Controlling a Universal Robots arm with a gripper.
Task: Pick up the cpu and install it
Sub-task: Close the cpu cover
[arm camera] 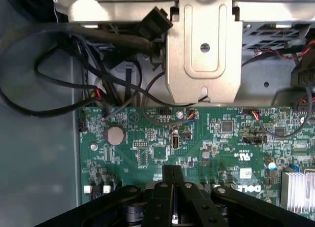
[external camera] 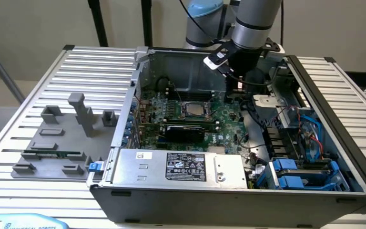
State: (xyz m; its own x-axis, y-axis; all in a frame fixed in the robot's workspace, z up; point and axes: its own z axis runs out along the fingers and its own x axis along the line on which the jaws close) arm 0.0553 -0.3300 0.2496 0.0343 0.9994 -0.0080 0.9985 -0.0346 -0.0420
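Note:
The cpu (external camera: 193,110), a small square chip with a silvery top, lies flat in the socket in the middle of the green motherboard (external camera: 224,125) inside the open computer case. My gripper (external camera: 236,89) hangs inside the case, to the exterior view's right of the cpu and apart from it. In the wrist view its black fingers (arm camera: 168,182) are pressed together with nothing visible between them. They hover over the motherboard (arm camera: 221,138) near a round coin battery (arm camera: 115,135).
A silver power supply (external camera: 183,167) fills the case's front. Black cables (arm camera: 49,74) and a metal drive bracket (arm camera: 204,45) lie beyond the fingers. On the exterior view's left, grey fixture blocks (external camera: 81,114) and a green memory stick (external camera: 53,155) sit on the slatted table.

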